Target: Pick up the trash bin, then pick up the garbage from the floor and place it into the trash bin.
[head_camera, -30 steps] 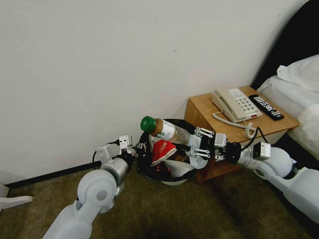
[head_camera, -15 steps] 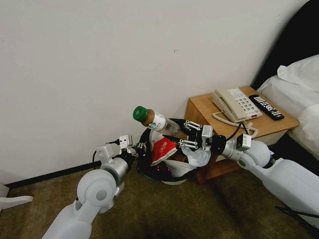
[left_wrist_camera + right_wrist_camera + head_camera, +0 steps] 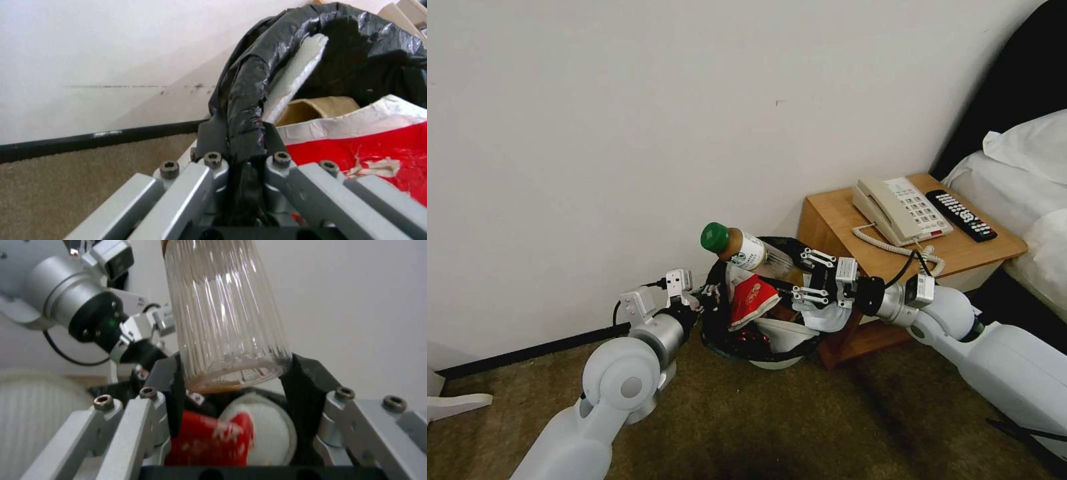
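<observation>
Trash bin [image 3: 760, 347]: one small round white plastic bin, lined with a glossy, crinkled black bag [image 3: 249, 83] folded over the rim. It sits low against the wall beside the wooden nightstand [image 3: 834, 227], over the short-pile beige-brown floor [image 3: 760, 427].

Left gripper [image 3: 710, 293]: at the bin's left rim; in the left wrist view its grey metal fingers [image 3: 209, 133] are pressed together on the bag-covered rim.

Right gripper [image 3: 800, 277]: above the bin's mouth, fingers [image 3: 307, 380] pinching the base of one clear ribbed plastic bottle [image 3: 747, 250]. The bottle carries a white label and a green cap, tilts up and left, and holds a little brown residue at the bottom.

Contents visible in the bin: one crushed red paper cup [image 3: 750, 300], one brown paper piece [image 3: 316, 106], and white material that cannot be identified further.

Nightstand top: one beige corded telephone [image 3: 900, 210] and one black remote control [image 3: 962, 215], side by side.
</observation>
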